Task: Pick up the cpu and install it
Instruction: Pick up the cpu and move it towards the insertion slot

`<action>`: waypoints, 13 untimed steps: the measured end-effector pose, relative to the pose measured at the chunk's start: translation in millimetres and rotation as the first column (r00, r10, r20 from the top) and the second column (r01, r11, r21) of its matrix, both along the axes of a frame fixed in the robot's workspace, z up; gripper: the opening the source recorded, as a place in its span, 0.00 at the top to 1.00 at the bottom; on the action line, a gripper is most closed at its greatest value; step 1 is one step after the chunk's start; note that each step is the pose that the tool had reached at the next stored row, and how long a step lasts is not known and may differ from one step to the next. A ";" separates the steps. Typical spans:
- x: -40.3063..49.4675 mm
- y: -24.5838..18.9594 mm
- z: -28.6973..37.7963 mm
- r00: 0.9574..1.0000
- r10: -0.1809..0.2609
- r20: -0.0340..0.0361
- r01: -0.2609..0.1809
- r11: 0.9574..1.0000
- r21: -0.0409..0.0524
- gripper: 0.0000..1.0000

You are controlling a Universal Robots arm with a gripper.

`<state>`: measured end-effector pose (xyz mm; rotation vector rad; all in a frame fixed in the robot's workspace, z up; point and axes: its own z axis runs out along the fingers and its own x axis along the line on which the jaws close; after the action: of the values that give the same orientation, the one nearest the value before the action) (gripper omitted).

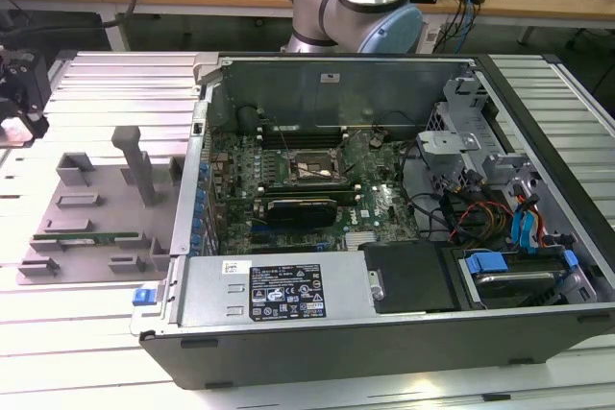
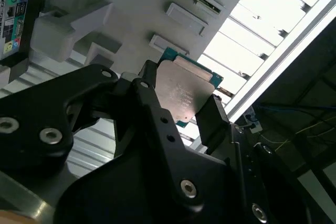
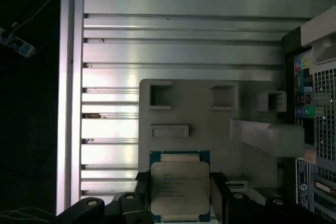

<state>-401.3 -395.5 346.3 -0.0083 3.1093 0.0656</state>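
Two black fingers [image 3: 218,195] of the tool [image 3: 180,182] pinch the cpu [image 3: 180,198] by opposite edges, its silvery top facing both wrist views. The chip hangs over the edge of a grey fixture tray [image 3: 199,108] on the slatted table [image 3: 184,51], beside the open computer case [image 1: 384,237].

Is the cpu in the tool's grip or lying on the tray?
In the grip. In the first wrist view the cpu sits clamped between the two black fingers of the tool, off the grey tray.
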 end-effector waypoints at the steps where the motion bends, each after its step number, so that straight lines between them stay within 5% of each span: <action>1: 0.0 0.0 2.0 1.000 0.000 0.000 0.000 1.000 0.000 0.45; 5: 0.0 0.1 9.4 1.000 0.000 0.001 0.000 1.000 0.000 0.45; 11: 0.0 0.4 39.8 1.000 0.000 0.002 0.000 1.000 0.000 0.45; 13: 0.0 0.5 40.6 1.000 0.000 0.002 0.000 1.000 0.000 0.45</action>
<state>-401.3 -395.1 386.9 -0.0083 3.1070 0.0657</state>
